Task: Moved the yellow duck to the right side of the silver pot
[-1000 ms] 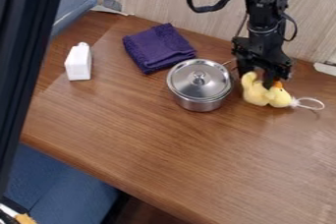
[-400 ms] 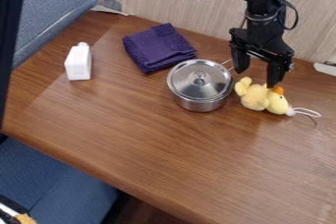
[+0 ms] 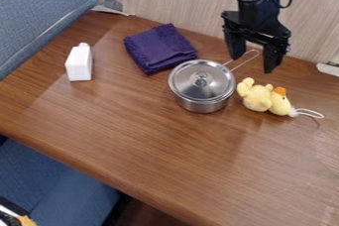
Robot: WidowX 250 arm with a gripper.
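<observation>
The black two-finger tool [image 3: 254,63] stands open, its fingers apart and holding nothing. The small yellow plush duck with an orange beak [image 3: 257,99] lies on the brown wooden table [image 3: 165,155], just on the camera side of the tool and a little to its right. The round silver metal pot with a lid and a thin wire handle [image 3: 202,105] is left of the tool and nearer the camera, so the duck is already on the pot's right side, near it; the placing looks done.

The duck is likely light and soft, with a fuzzy skin that should grip well rather than slip. It would squash under the fingers but hardly break, so a moderate squeeze should do. If it needs another nudge, the best hold is across the plump body or at the narrowing behind the head, with the tool coming straight down from above. The thin white loop [image 3: 310,113] at the head end, right of the tool, looks floppy and would make a poor hold, since the duck would swing from it. The wire handle [image 3: 246,60] slants up towards the tool's fingers; snagging it could drag the pot, which is probably stiff, smooth and heavier than the duck.
</observation>
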